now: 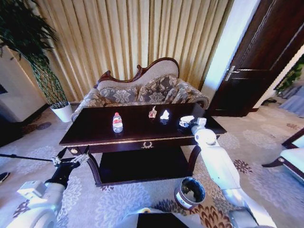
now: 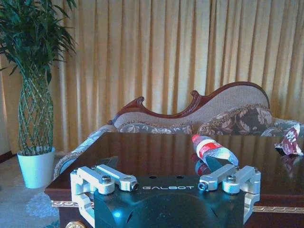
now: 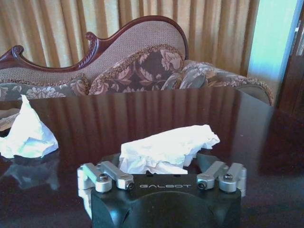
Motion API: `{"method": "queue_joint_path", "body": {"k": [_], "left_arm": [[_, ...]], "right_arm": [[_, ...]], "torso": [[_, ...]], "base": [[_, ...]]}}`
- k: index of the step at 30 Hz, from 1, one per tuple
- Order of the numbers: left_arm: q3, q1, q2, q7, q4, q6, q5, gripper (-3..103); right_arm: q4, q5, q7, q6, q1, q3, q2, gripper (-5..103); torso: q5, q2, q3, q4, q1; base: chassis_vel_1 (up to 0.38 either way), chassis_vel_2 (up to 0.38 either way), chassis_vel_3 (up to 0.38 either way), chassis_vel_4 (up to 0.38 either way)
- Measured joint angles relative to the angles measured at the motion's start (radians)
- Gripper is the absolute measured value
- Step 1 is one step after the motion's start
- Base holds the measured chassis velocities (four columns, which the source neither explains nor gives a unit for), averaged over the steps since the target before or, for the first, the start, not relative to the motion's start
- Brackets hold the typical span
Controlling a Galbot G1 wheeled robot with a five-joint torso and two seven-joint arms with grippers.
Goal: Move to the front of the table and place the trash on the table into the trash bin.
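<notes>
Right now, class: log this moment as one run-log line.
right gripper: on table, around white paper | left gripper: open, at table's front-left corner | bottle, wrapper: on table | bin: floor

Head view high, looking down; both wrist views low, sharing table [image 1: 95, 128].

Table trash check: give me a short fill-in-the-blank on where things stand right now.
1. The right claw is over the table, around a piece of crumpled white ____.
2. The bottle lies on its side and has a ____ cap.
3. The trash bin sits on the ____, in front of the table.
4. The left claw hangs off the table's front ____ corner.

Missing words: paper; red; carpet; left
</notes>
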Motion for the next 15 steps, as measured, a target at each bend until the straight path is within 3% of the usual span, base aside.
{"method": "queue_joint_path", "body": {"k": [2,3,6,7,8,10,14,15], "left_arm": [[0.000,0.000,0.000,0.000,0.000,0.000,0.000,100],[0.001,0.000,0.000,0.000,0.000,0.000,0.000,100],[0.002,0.000,0.001,0.002,0.000,0.000,0.000,100],[0.003,-0.001,0.001,0.003,0.000,0.000,0.000,100],[0.003,-0.001,0.001,0.003,0.000,-0.001,0.000,100],[0.003,-0.001,0.002,0.003,0.000,-0.001,0.000,100],[0.003,0.000,0.004,0.007,0.000,-0.001,0.000,100],[0.003,0.000,0.004,0.007,0.000,-0.001,0.000,100]], "right_arm": [[0.000,-0.001,0.000,0.001,0.000,0.000,0.000,89],[0.001,-0.002,0.000,0.002,0.000,-0.001,-0.001,79],[0.001,-0.002,0.000,0.004,0.000,-0.001,-0.002,79],[0.001,-0.003,0.000,0.005,0.000,-0.001,-0.002,66],[0.000,-0.003,0.000,0.006,0.000,-0.001,-0.002,61],[0.000,-0.003,0.000,0.006,0.000,-0.001,-0.002,61],[0.001,-0.003,0.000,0.008,0.000,-0.001,-0.005,39],[0.001,-0.003,0.000,0.008,0.000,-0.001,-0.005,39]], "torso": [[0.0000,0.000,0.000,0.0000,0.000],[0.0000,0.000,0.000,0.0000,0.000],[0.0000,0.000,0.000,0.0000,0.000],[0.0000,0.000,0.000,0.0000,0.000],[0.0000,0.000,0.000,0.0000,0.000],[0.0000,0.000,0.000,0.0000,0.000],[0.0000,0.000,0.000,0.0000,0.000],[0.0000,0.000,0.000,0.0000,0.000]], "base": [[0.000,0.000,0.000,0.000],[0.000,0.000,0.000,0.000],[0.000,0.000,0.000,0.000],[0.000,0.000,0.000,0.000],[0.000,0.000,0.000,0.000],[0.000,0.000,0.000,0.000],[0.000,0.000,0.000,0.000],[0.000,0.000,0.000,0.000]]}}
